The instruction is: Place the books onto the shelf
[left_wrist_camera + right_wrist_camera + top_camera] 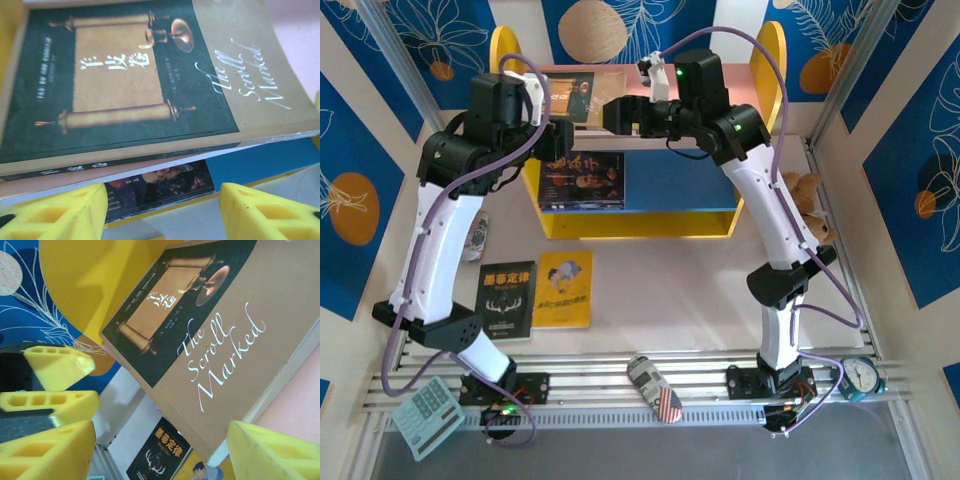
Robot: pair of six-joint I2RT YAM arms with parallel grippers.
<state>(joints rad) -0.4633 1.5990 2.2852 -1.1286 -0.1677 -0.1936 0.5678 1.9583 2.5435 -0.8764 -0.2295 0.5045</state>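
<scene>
A brown book with a dark scroll picture [582,93] lies on the pink top board [300,30] of the shelf [640,225], its near edge overhanging. A dark book [582,180] lies flat on the blue lower board [260,162]. On the table lie a black book with a gold title [507,300] and a yellow book [563,288]. My left gripper [162,200] hovers open just in front of the overhanging edge. My right gripper [161,432] stands open at that book's right corner, touching nothing.
A plush toy [807,205] sits right of the shelf. At the near edge lie a small shoe, a calculator [427,415] and an alarm clock [860,377]. Free table lies between the shelf and the right arm's base.
</scene>
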